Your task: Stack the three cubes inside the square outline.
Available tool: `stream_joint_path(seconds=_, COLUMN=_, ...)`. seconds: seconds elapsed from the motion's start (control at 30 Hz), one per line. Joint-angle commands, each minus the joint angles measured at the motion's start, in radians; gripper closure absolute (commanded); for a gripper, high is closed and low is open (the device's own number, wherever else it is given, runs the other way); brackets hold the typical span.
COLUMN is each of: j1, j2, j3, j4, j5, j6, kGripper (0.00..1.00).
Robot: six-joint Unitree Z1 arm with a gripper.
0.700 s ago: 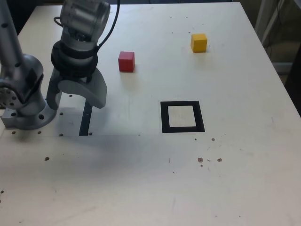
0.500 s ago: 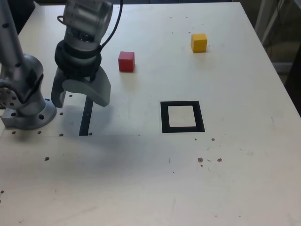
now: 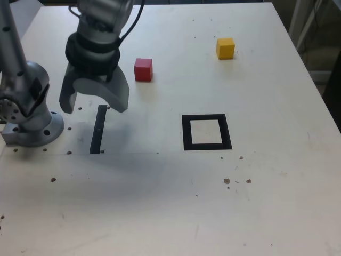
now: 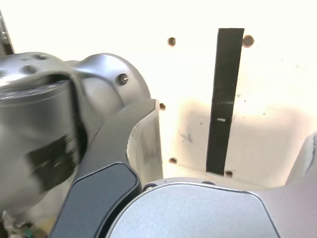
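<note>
Gripper (image 3: 94, 101) spread wide, empty, hanging over the black strip (image 3: 97, 129) at the exterior view's left. Red cube (image 3: 143, 69) is nearest, just up and to the exterior view's right of it. Yellow cube (image 3: 225, 48) far right; square outline (image 3: 206, 132) empty. Green cube not visible.

— What is lying under you?
— A thin black strip (image 4: 225, 99) is running across the pale table (image 4: 277, 79) between my wide-spread jaws, with small holes (image 4: 172, 41) dotting the surface beside it
— And beside you?
— My own grey base (image 4: 59, 129) is filling one side
</note>
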Motion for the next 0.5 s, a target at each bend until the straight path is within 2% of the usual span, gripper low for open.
stream_joint_path(seconds=0.0, j1=0.017, j2=-0.013, j3=-0.046, j4=0.038, j5=0.012, j6=0.013, kGripper=0.01)
stream_joint_path(seconds=0.23, j1=0.116, j2=-0.045, j3=-0.172, j4=0.112, j5=0.056, j6=0.118, kGripper=0.01)
stream_joint_path(seconds=0.37, j1=0.199, j2=-0.048, j3=-0.256, j4=0.153, j5=0.106, j6=0.240, kGripper=0.00)
stream_joint_path(seconds=0.47, j1=0.272, j2=-0.045, j3=-0.292, j4=0.165, j5=0.128, j6=0.325, kGripper=0.00)
